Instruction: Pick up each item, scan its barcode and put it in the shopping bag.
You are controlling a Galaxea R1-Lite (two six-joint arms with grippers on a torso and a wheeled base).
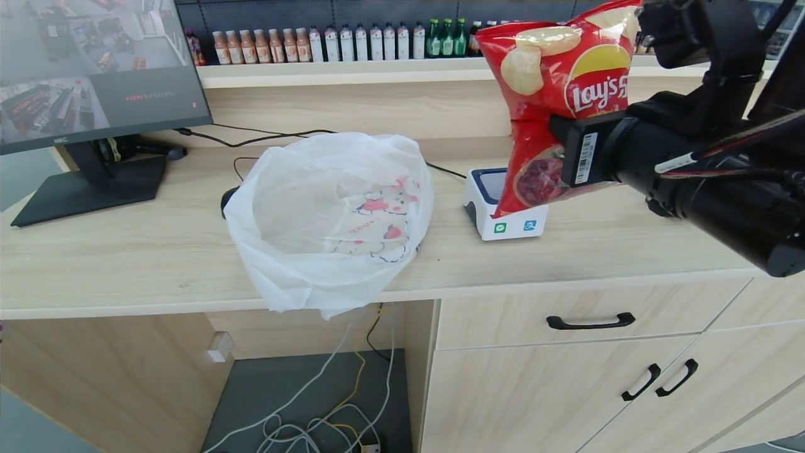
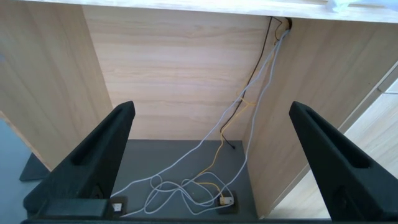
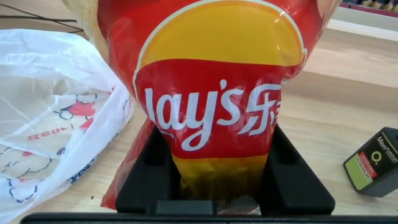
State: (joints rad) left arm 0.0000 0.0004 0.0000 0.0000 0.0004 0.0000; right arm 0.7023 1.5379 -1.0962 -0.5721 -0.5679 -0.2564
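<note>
Right gripper is clamping the chip bag over the scanner. At nine o'clock, the shopping bag is overhanging the counter edge. Left gripper is hanging, jaws apart.

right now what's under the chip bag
The white scanner sits on the counter below the chip bag; the bag's lower edge covers part of its scan window.

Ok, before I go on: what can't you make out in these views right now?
Chip bag barcode: head and right wrist views face its front; the back is turned away.
Scanner window: head view, chip bag covers part of it.
Black and green box: right wrist view, at the edge, cannot tell what it is.
</note>
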